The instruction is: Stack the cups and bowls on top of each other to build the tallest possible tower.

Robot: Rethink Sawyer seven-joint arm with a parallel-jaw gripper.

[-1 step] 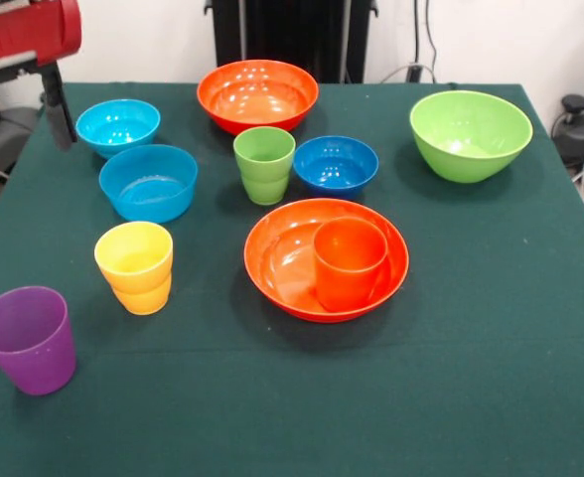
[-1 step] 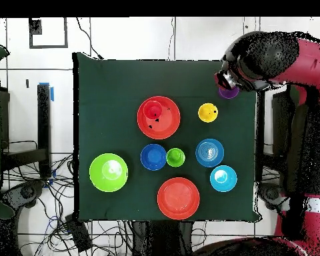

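An orange cup (image 1: 350,263) stands upright inside a wide, shallow orange bowl (image 1: 272,260), toward that bowl's right half in the front view; both are smooth, glossy plastic. Just behind them sit a green cup (image 1: 264,164) with a stepped waist and, beside it, a small dark blue bowl (image 1: 336,164), round and shiny. A second large orange bowl (image 1: 257,94) rests farther back, its inside catching the light. Off to the right in the front view, well apart from the rest, a lime green bowl (image 1: 470,134) sits slightly tilted, deep and rounded. On the left are two light blue bowls: the nearer one (image 1: 149,183) has straighter walls, the farther one (image 1: 118,125) is more rounded. In front of them stands a yellow cup (image 1: 134,266) with a stepped waist, and nearest the corner a purple cup (image 1: 28,339), plain and tapered, faintly see-through. Everything stands open side up on a desk (image 1: 491,328) covered in dark green cloth.

The red and black arm (image 2: 283,57) reaches over the desk's corner in the overhead view, above the purple cup. The red hand and both dark fingers of the claw (image 1: 58,107) show in the front view, hanging clear of the bowls; the claw is wide open.
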